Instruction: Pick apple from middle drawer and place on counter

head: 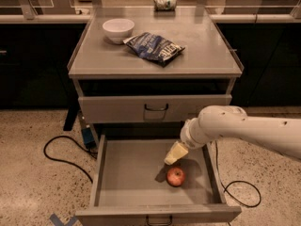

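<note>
The red apple (176, 176) lies on the floor of the open middle drawer (122, 173), right of centre and near its front. My gripper (172, 157) hangs from the white arm (244, 131) that comes in from the right. It sits inside the drawer, just above and slightly left of the apple, close to it but apart. The counter (197, 55) is the flat grey top of the cabinet above.
A white bowl (118, 29) and a dark blue crisp bag (154, 47) lie on the counter. A closed drawer front with a black handle (155, 108) sits above the open drawer. A can (164, 3) lies on the counter's back edge. Black cables (61, 149) run on the speckled floor.
</note>
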Robot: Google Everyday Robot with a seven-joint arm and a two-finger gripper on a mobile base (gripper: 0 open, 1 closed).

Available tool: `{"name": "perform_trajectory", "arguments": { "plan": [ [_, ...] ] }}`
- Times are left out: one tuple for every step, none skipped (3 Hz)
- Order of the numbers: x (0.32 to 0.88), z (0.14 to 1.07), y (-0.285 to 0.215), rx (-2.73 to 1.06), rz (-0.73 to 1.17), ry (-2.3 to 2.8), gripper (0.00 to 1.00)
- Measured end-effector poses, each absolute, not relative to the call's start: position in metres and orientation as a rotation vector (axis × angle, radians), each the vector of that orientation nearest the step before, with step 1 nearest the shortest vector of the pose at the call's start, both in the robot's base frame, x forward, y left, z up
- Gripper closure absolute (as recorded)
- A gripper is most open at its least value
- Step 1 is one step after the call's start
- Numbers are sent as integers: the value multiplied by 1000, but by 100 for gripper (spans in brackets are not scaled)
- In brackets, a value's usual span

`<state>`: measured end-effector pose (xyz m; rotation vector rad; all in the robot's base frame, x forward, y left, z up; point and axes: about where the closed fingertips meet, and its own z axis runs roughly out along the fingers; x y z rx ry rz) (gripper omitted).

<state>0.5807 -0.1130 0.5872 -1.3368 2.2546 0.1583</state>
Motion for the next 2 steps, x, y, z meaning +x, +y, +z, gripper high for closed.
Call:
{"name": "perform_trajectory", "arguments": {
  "plan": [
    [580, 581, -116, -1332, 178, 2257, 0],
    [567, 532, -136, -1228, 288, 2337, 0]
  ]
}}
